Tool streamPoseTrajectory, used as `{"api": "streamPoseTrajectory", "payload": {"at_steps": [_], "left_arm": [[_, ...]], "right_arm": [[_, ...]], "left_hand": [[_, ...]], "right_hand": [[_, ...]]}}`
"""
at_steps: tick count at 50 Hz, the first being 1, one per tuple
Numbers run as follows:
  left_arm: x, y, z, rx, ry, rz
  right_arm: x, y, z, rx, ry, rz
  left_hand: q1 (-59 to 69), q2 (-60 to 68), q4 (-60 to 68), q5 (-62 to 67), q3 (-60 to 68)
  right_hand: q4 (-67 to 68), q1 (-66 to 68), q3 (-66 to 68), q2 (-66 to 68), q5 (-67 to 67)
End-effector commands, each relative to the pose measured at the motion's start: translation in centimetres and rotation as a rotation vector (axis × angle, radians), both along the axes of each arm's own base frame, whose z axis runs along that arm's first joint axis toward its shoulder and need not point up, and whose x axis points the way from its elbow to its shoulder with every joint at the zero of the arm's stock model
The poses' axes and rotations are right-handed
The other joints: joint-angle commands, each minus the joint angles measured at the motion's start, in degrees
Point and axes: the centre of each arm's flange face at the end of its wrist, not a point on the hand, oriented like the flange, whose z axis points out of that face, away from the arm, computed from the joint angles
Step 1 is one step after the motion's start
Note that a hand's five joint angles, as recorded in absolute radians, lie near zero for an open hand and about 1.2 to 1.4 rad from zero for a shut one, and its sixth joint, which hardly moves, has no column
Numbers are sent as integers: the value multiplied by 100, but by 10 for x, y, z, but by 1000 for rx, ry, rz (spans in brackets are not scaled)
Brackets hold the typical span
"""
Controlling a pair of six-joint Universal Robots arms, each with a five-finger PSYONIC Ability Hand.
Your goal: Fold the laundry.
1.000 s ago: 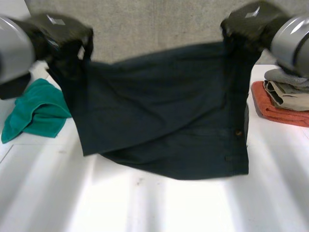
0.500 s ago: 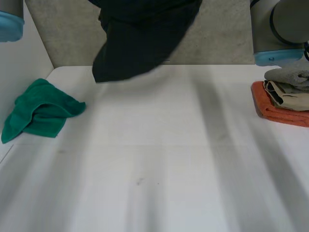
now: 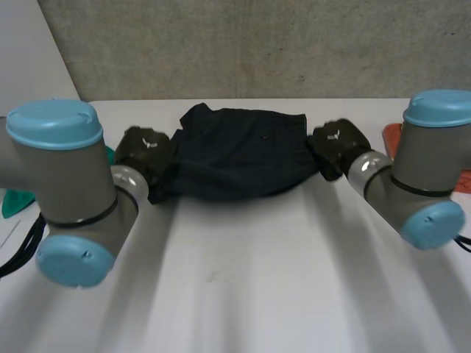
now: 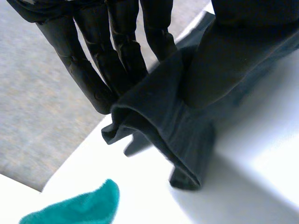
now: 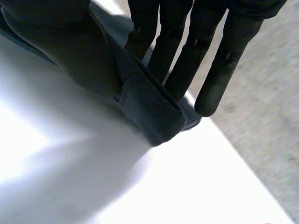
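Toward the far edge of the white tabletop, a dark garment hangs loosely spread in the air between the arms. The left robot hand pinches its left end between thumb and straight fingers, and the right robot hand pinches the right end likewise. The cloth looks soft, light and limp, so hems and corners seem the surest holds.

Lower in midair — dark garment now held above the table

White table, streaky light across it; grey textured wall behind, possibly concrete; pale panel beside it.
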Motion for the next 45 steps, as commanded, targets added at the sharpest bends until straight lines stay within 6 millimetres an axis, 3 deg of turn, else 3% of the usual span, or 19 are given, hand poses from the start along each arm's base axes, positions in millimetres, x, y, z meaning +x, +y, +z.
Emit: {"api": "streamPoseTrajectory", "payload": {"at_steps": [1,4,7,9,10,13,18,22,29,30,33,34,36,37,40,44,45], "left_arm": [[19,49,37,56,-108,-18],[31,60,83,-28,-73,7],[41,70,163,-260,74,21],[45,77,196,-369,142,13],[47,81,224,-467,196,2],[50,82,266,-620,276,-4],[45,62,290,-708,304,13],[33,35,279,-682,285,18],[11,-34,221,-579,219,18],[6,-51,199,-542,201,16],[-3,-76,163,-491,170,13],[-9,-91,138,-457,157,5],[-13,-104,114,-433,144,1],[-18,-116,90,-413,137,-4],[-26,-141,50,-413,135,-9],[-31,-165,24,-446,135,10],[-30,-168,22,-449,135,21]], "right_arm": [[-24,50,37,85,127,53],[-27,54,79,-26,99,46],[-27,53,140,-212,-5,26],[-26,51,164,-281,-64,13],[-28,48,185,-340,-119,-6],[-28,42,222,-439,-225,-39],[-24,29,243,-504,-295,-65],[-11,18,232,-491,-286,-57],[12,-9,179,-420,-232,-75],[18,-16,160,-394,-212,-79],[25,-27,129,-352,-172,-89],[30,-35,108,-330,-145,-102],[34,-41,88,-314,-121,-110],[40,-47,70,-317,-102,-120],[47,-61,49,-363,-105,-154],[56,-85,28,-474,-154,-212],[62,-91,27,-526,-184,-204]], "left_hand": [[1338,1125,1152,1267,1169],[1338,1125,1152,1267,1169],[1338,1125,1152,1267,1169],[1338,1125,1152,1267,1169],[1338,1125,1152,1267,1169],[1338,1125,1152,1267,1169],[1338,1125,1152,1267,1169],[1338,1125,1152,1267,1169],[1338,1125,1152,1267,1169],[1338,1125,1152,1267,1169],[1338,1125,1152,1267,1169],[1338,1125,1152,1267,1169],[1338,1125,1152,1267,1169],[1338,1125,1152,1267,1169],[1338,1125,1152,1267,1169],[1024,811,837,953,854],[155,-59,-32,84,-15]], "right_hand": [[1145,1543,1175,1235,1216],[1145,1543,1175,1235,1216],[1145,1543,1175,1235,1216],[1145,1543,1175,1235,1216],[1145,1543,1175,1235,1216],[1145,1543,1175,1235,1216],[1145,1543,1175,1235,1216],[1145,1543,1175,1235,1216],[1145,1543,1175,1235,1216],[1145,1543,1175,1235,1216],[1145,1543,1175,1235,1216],[1145,1543,1175,1235,1216],[1145,1543,1175,1235,1216],[1145,1543,1175,1235,1216],[1145,1543,1175,1235,1216],[1145,1543,1175,1235,1216],[-2904,-2506,-2874,-2813,-2833]]}}
